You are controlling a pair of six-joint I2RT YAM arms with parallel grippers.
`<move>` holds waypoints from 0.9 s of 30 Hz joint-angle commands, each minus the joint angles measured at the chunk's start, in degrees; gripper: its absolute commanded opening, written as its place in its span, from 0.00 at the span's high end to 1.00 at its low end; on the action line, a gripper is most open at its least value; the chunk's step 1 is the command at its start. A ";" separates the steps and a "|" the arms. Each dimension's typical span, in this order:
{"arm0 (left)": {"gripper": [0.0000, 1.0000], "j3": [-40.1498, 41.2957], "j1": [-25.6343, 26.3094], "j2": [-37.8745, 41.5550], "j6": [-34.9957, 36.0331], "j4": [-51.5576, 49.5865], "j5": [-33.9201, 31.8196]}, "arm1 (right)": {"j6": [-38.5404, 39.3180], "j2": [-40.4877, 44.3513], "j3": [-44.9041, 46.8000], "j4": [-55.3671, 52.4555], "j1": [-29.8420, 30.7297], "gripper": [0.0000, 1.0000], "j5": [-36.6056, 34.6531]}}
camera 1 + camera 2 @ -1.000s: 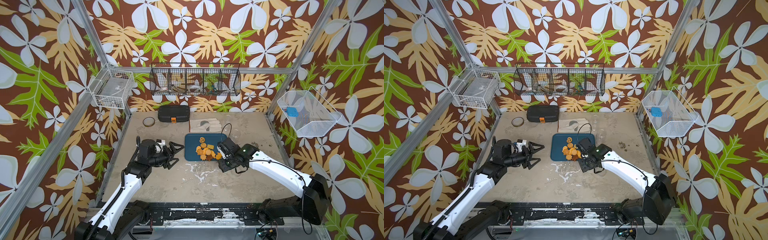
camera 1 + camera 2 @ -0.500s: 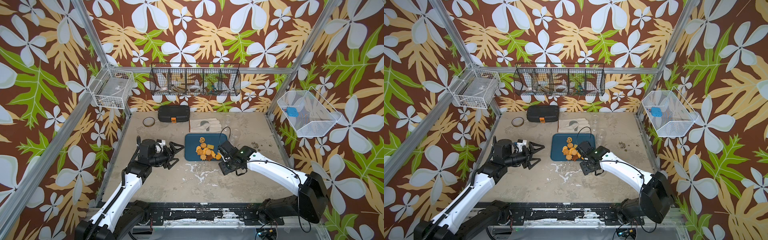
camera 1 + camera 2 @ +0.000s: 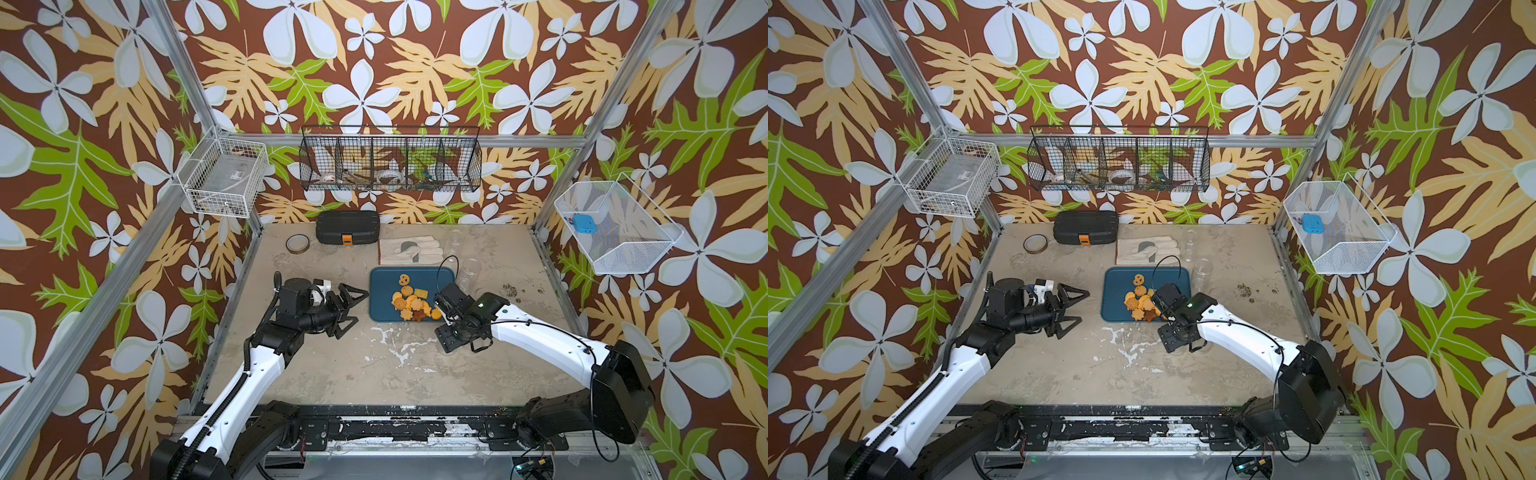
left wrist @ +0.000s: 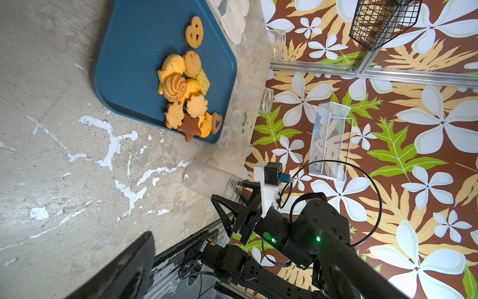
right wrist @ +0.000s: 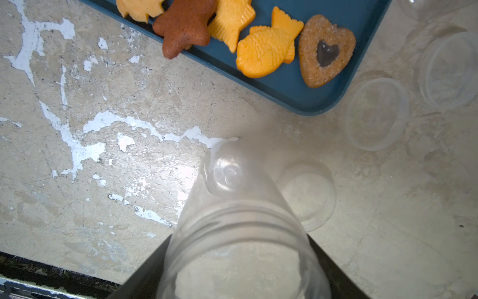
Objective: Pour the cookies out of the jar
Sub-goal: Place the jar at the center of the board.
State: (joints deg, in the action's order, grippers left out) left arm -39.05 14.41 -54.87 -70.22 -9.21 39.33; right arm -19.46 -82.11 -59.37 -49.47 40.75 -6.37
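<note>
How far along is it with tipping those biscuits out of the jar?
Pouring looks done: the cookies lie heaped on the blue tray, and the clear jar looks empty. In hand: the jar rests on the table between the fingers of the right gripper. Remaining: letting go and backing away. The left gripper hangs open, empty.

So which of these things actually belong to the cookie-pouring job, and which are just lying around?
Part of the job:
cookies
blue tray
clear jar, empty, standing upright

Just lying about:
black case
tape roll
glove
spare jars
loose lids
wire baskets
</note>
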 commanded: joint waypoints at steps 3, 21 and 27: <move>0.00 0.02 -0.05 0.03 0.68 0.25 0.31 | -0.22 -0.09 0.04 0.08 0.02 0.24 -0.04; 0.00 -9.78 -0.13 -2.98 10.00 -9.94 -5.64 | -0.47 2.30 -23.23 -10.79 -4.31 0.17 3.03; 0.00 -22.62 -0.13 -6.84 21.96 -21.78 -16.67 | -1.86 5.19 -24.75 -0.90 -20.40 0.17 16.90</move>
State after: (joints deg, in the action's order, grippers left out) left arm -58.70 14.39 -61.01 -56.45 -23.64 30.11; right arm -20.16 -77.47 -84.12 -55.00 24.71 2.28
